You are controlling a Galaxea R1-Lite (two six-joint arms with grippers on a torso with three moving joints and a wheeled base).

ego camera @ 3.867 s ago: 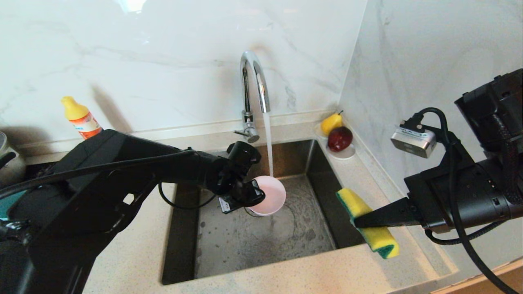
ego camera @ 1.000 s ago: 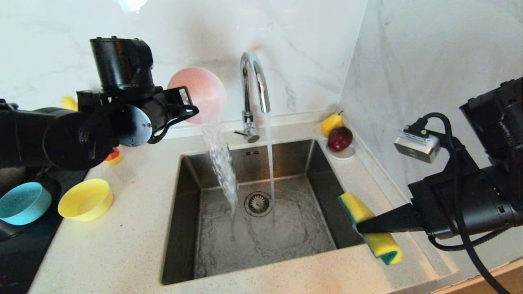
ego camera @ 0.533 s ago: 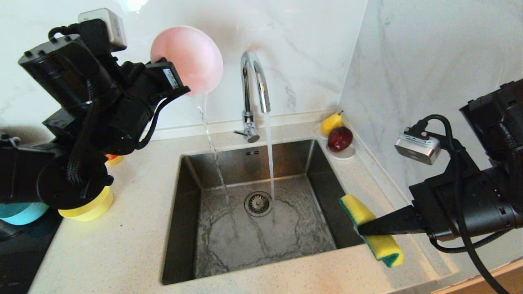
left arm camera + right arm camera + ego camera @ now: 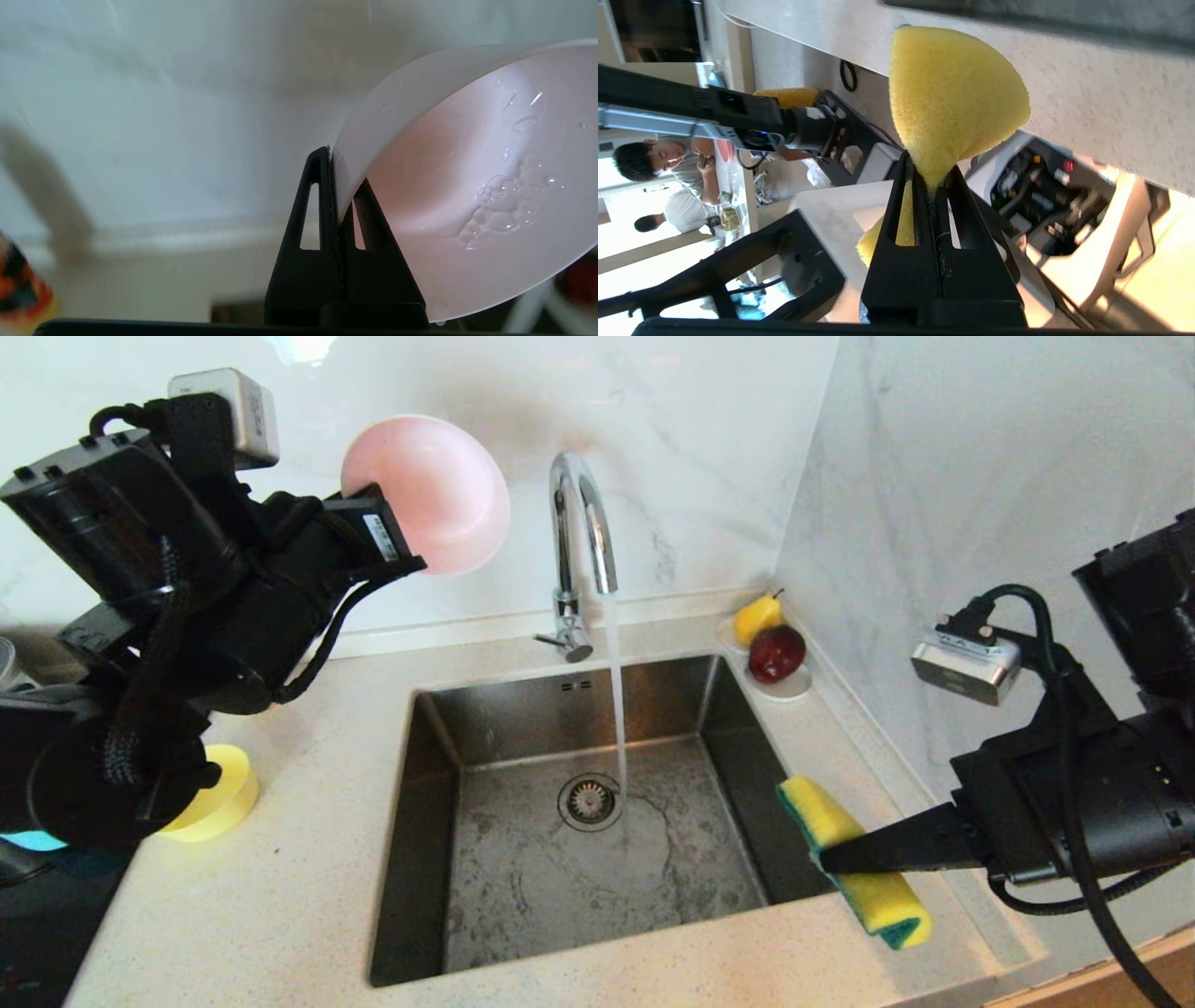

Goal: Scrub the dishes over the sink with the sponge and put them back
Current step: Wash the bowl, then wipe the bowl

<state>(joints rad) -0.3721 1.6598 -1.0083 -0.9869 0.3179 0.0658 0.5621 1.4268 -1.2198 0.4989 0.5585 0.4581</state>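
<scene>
My left gripper (image 4: 403, 556) is shut on the rim of the pale pink bowl (image 4: 431, 490) and holds it high against the back wall, left of the tap, with its open inside turned toward me. The left wrist view shows one finger outside and one inside the rim (image 4: 334, 168), and water drops cling inside the pink bowl (image 4: 472, 186). My right gripper (image 4: 826, 859) hovers at the sink's right edge, shut on the yellow sponge (image 4: 882, 901), which is pinched at its middle (image 4: 931, 175). The yellow bowl (image 4: 224, 793) sits on the counter to the left, and a sliver of the blue bowl (image 4: 28, 841) shows behind my left arm.
The tap (image 4: 581, 523) runs a thin stream into the steel sink (image 4: 523, 896) beside the drain (image 4: 589, 800). A white saucer with a pear and a red fruit (image 4: 773, 653) stands in the back right corner. The marble wall rises close on the right.
The pink bowl has left the stream in the sink and gone up and to the left. The water spilling from it has stopped. My right gripper and the sponge have stayed put.
</scene>
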